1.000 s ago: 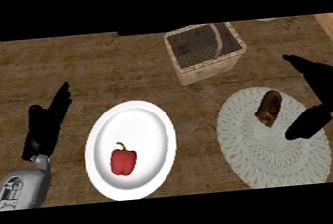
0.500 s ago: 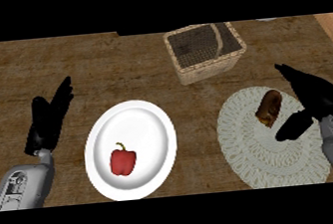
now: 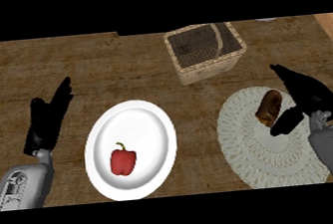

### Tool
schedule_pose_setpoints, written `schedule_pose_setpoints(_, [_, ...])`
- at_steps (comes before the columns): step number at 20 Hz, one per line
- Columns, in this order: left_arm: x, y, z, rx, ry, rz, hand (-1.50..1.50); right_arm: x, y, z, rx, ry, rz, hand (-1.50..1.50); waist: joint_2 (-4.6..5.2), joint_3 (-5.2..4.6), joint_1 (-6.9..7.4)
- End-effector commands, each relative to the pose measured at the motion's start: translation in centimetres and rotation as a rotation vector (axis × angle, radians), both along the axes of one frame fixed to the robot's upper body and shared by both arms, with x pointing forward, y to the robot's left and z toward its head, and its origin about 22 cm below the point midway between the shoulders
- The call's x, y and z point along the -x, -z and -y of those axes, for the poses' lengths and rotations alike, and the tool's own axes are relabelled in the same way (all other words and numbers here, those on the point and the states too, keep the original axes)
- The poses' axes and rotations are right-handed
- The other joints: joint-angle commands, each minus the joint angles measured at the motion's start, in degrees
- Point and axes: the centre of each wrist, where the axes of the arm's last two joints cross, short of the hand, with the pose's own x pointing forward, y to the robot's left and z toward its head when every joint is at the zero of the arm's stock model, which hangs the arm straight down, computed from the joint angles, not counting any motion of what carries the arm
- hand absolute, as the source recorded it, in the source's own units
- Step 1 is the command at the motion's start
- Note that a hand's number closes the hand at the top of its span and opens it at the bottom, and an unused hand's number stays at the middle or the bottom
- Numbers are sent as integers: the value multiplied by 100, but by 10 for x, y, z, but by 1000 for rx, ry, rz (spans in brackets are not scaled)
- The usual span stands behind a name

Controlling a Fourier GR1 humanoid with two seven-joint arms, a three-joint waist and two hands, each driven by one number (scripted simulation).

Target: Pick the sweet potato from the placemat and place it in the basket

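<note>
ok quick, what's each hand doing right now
Left hand: open, fingers straight, holding nothing.
Right hand: open beside the brown sweet potato on the round cream woven placemat, not closed on it.

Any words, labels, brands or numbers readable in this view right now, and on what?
None: no word, label, number or sign shows anywhere in the head view.
The basket, the plate, the placemat, the sweet potato and the red pepper carry no markings.

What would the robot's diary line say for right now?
right hand: open, beside sweet potato | sweet potato: on placemat | basket: potato not in yet | left hand: open, resting at left
</note>
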Motion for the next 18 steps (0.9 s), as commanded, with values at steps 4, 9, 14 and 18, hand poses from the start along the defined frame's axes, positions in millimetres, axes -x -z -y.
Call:
schedule_pose_setpoints(4, [-6, -11, 1, 6, 1, 1, 0, -10, 18, -8, 10, 8, -27, -150, 0, 1, 2])
schedule_pose_setpoints(9, [11, 0, -7, 4, 0, -8, 0, -13, 23, -12, 7, 28, -71, -150, -2, 1, 7])
schedule_pose_setpoints(14, [9, 23, -7, 6, -9, 1, 0, -12, 18, -9, -18, 25, -70, -150, -2, 0, -9])
schedule_pose_setpoints(18, [4, -3, -2, 4, -1, -1, 0, -11, 54, -18, -16, 28, -72, -150, -2, 1, 5])
